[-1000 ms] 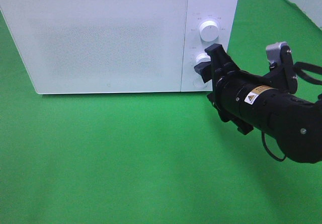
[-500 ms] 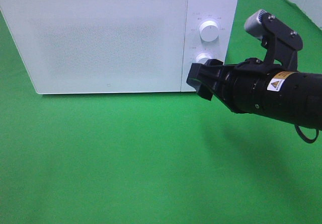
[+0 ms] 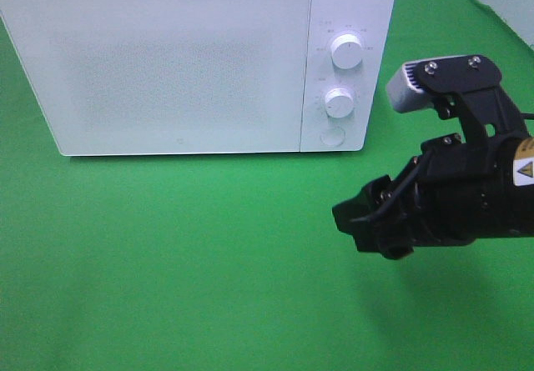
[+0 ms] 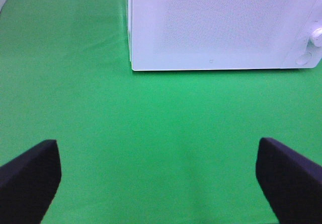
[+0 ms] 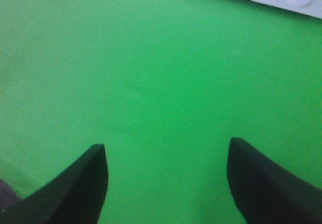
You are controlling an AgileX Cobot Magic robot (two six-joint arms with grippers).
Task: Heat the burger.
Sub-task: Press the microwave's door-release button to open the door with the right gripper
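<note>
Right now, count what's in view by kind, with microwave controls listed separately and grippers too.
White box-shaped microwave, door shut: 1
White round dial knobs: 2
White flat round button: 1
Black robot grippers, left and right, both open: 2
Burger: 0 visible
Total: 6

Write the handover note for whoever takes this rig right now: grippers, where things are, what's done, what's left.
Left gripper: open, empty, above the green cloth, facing the microwave.
Right gripper: open, empty, withdrawn from the lower knob it was at a second ago.
The burger shows in no view; the microwave's door is shut and opaque, so whether it is inside cannot be told.
Done: probably the dial turn; its setting is unreadable.
Left: confirm the burger is inside and heating runs.
</note>
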